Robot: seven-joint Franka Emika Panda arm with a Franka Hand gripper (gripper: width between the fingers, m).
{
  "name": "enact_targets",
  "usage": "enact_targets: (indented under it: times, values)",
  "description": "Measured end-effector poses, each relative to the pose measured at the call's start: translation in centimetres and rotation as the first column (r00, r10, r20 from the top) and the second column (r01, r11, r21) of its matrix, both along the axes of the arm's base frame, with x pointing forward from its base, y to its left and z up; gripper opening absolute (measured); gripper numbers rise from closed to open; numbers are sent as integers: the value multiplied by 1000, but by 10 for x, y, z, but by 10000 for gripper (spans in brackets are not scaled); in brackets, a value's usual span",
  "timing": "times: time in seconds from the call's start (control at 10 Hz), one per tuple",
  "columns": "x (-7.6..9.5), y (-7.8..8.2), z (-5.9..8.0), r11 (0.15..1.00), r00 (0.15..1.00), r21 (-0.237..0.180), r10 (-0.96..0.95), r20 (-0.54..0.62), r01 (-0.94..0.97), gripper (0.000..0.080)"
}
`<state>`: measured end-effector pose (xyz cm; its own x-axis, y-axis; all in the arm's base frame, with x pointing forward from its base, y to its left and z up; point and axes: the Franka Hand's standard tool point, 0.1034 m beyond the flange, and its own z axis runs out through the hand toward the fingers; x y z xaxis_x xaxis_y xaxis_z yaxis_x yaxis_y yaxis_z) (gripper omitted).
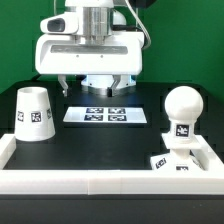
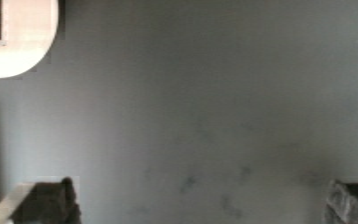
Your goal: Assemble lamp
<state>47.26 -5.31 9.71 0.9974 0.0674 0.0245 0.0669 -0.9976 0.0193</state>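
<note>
The tapered white shade [image 1: 35,115] stands on the black table at the exterior view's left. The ball-shaped bulb [image 1: 182,108] stands upright at the right, right at the flat square base [image 1: 166,162] in the front right corner; I cannot tell whether they are joined. My gripper [image 1: 94,90] hangs open and empty above the front of the table, apart from all three parts. In the wrist view the gripper [image 2: 199,205] shows two widely spread fingertips [image 2: 43,203] over bare table. A rounded white tagged part [image 2: 9,40] sits at that picture's corner.
The marker board [image 1: 105,114] lies flat on the table behind the gripper. A low white wall [image 1: 100,182] runs along the table's front and sides. A green backdrop stands behind.
</note>
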Motion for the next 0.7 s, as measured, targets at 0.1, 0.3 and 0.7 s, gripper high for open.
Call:
enact_targets:
  times: [0.1,0.3,0.7]
  values:
    - [0,1,0,1000,1000,1,1,-1,-1,699]
    - [0,1,-1,1000,1000,2,-2,-1,2,699]
    - [-15,-31,8,999,999,6,33,-26,-33,699]
